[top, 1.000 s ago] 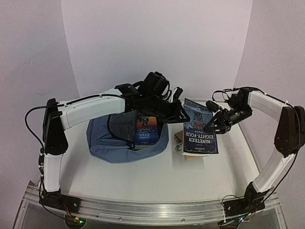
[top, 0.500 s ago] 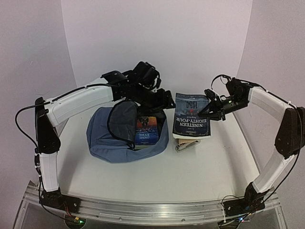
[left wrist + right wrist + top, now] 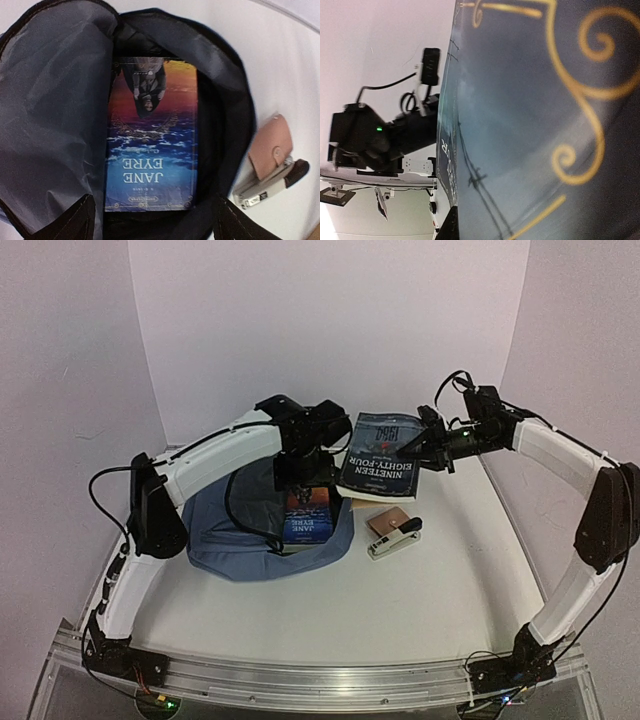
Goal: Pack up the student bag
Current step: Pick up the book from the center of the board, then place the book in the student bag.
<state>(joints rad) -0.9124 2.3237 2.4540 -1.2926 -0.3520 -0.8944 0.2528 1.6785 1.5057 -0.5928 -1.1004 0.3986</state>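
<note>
The bag [image 3: 225,540] lies open at centre-left with one book [image 3: 150,150] inside, its lower edge in plain view. The left gripper [image 3: 305,475] hangs above, jaws apart and empty. The right gripper [image 3: 408,450] clamps a second book [image 3: 378,462] aloft, fingertips hidden by its cover.

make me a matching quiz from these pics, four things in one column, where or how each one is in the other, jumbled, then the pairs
Things:
1. Jane Eyre
2. Nineteen Eighty-Four
3. stapler
4. bag

Place or state:
a. on the table, outside the bag
b. lying unzipped and open
c. inside the bag
d. held off the table by the right fingers

Pairs: 1-c, 2-d, 3-a, 4-b
</note>
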